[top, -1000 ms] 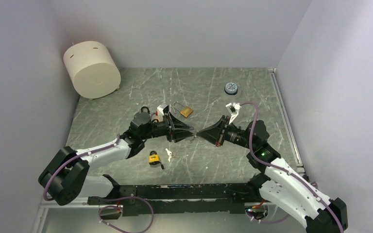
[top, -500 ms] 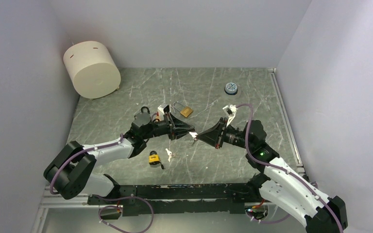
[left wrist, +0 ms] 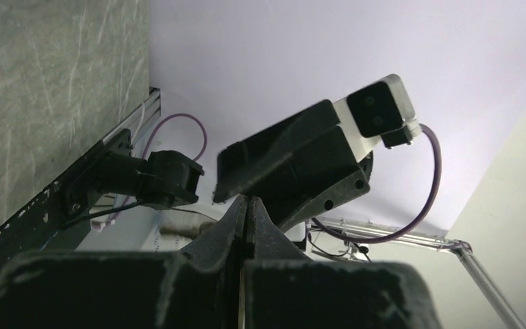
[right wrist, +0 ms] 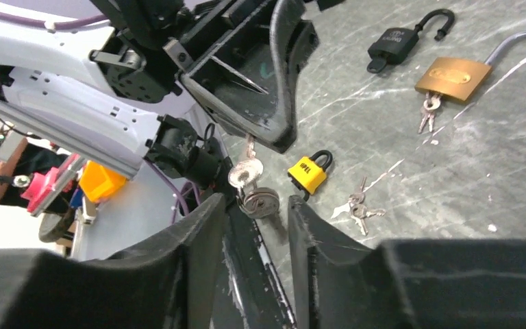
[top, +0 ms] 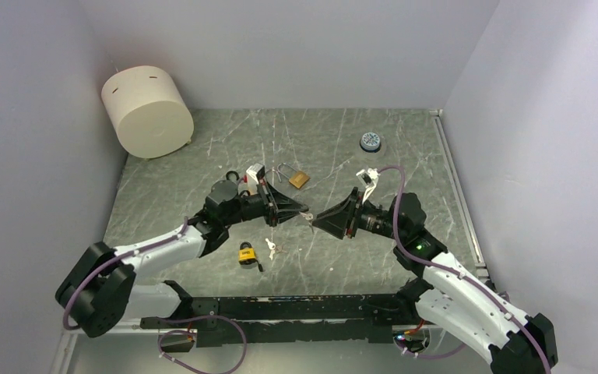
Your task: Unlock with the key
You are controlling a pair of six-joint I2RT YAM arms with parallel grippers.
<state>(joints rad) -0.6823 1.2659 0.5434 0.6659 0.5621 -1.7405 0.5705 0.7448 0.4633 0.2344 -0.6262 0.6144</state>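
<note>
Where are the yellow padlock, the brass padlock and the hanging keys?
yellow padlock [right wrist: 307, 174]: right wrist view, on its body.
brass padlock [right wrist: 452, 77]: right wrist view, on its body.
hanging keys [right wrist: 245, 175]: right wrist view, on the upper key's head.

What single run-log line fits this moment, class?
left gripper shut on key bunch | right gripper open around it | yellow padlock lying on table

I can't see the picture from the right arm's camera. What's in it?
A small bunch of keys dangles from the left hand, between the open fingers of the right hand. On the gray table behind lie a yellow padlock, a black padlock and a brass padlock with keys in it.
</note>
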